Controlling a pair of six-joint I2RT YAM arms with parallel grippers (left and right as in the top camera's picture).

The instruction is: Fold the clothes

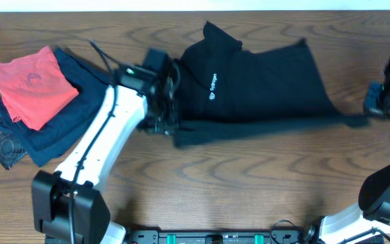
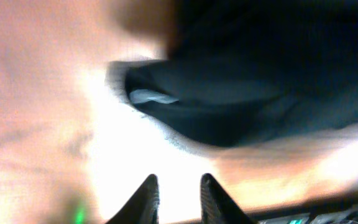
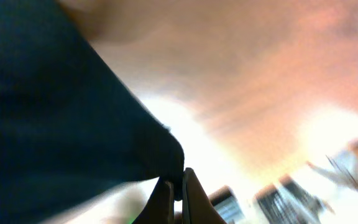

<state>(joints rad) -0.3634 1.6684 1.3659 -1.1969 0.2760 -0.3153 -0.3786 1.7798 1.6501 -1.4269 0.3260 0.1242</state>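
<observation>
The black T-shirt lies on the wooden table, with its small white logo on the left part. Its lower right corner is pulled out into a thin point towards the right. My right gripper is shut on that corner; in the right wrist view the fingers pinch black fabric. My left gripper is at the shirt's left edge. In the left wrist view its fingers are apart and empty, just short of the shirt's edge.
A coral-red folded garment lies on a navy-blue folded garment at the left, with a dark patterned piece under them. Bare wooden table lies in front of the shirt. The arm bases stand at the front edge.
</observation>
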